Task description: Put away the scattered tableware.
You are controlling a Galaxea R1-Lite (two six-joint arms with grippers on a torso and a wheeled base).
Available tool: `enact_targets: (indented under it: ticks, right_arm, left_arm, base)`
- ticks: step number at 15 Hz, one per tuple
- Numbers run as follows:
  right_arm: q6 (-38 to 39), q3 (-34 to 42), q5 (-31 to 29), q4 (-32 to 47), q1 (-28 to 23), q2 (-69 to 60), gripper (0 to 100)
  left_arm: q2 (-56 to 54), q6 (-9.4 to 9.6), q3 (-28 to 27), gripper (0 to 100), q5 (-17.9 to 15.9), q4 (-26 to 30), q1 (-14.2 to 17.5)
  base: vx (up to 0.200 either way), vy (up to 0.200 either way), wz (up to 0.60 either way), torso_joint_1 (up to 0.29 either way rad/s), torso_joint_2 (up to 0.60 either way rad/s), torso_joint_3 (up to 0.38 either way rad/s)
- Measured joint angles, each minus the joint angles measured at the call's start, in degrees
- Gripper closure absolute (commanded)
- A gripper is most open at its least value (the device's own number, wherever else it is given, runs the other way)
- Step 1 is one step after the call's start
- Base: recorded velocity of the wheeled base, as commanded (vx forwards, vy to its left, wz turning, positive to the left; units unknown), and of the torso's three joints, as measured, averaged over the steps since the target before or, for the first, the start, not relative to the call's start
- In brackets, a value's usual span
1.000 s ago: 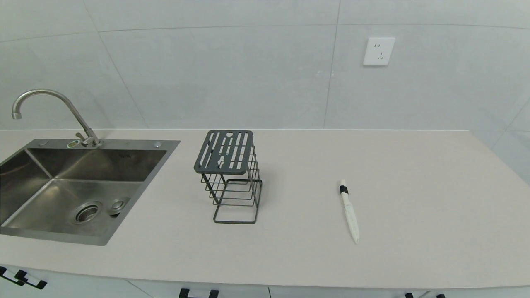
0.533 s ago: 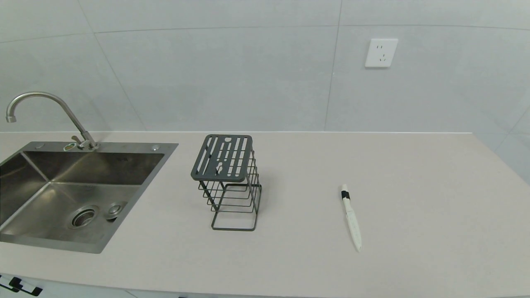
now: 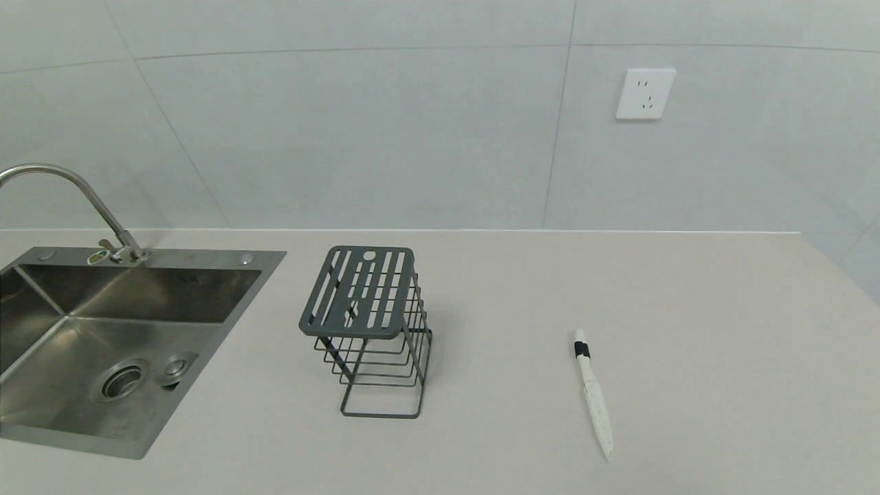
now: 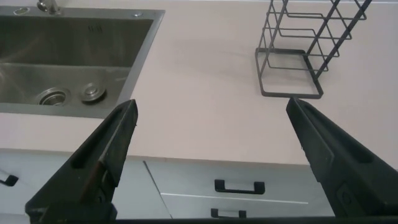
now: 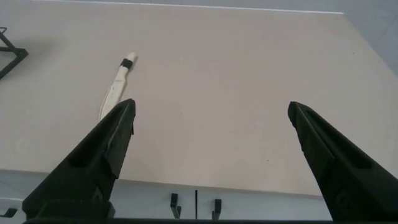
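Before the pale counter (image 5: pixel 249 62), my right gripper (image 5: pixel 211 111) gapes wide, empty; I'd pinch the white black-banded knife (image 5: pixel 115 93) crosswise.

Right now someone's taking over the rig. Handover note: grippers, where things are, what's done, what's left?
left gripper: open, empty, near the counter's front edge.
right gripper: open, empty, likewise.
white knife: flat on the counter, right of the wire rack, apart from it.
The wire rack stands upright beside the sink, nothing in it.
Done: nothing stowed.
Left: grasp the white knife, probably with the right arm, and slot it into the wire rack.
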Motion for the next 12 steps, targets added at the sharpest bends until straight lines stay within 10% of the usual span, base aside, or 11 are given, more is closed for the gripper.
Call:
enact_targets:
  ticks: [12]
  right_arm:
    - [-1.9, 0.0, 0.4, -6.2, 0.0, 0.0, 0]
  left_arm:
    - [0.0, 1.13, 0.0, 0, 0.0, -0.1, 0.0]
  base:
    - [0.000, 0.000, 0.00, -0.036, 0.09, 0.049]
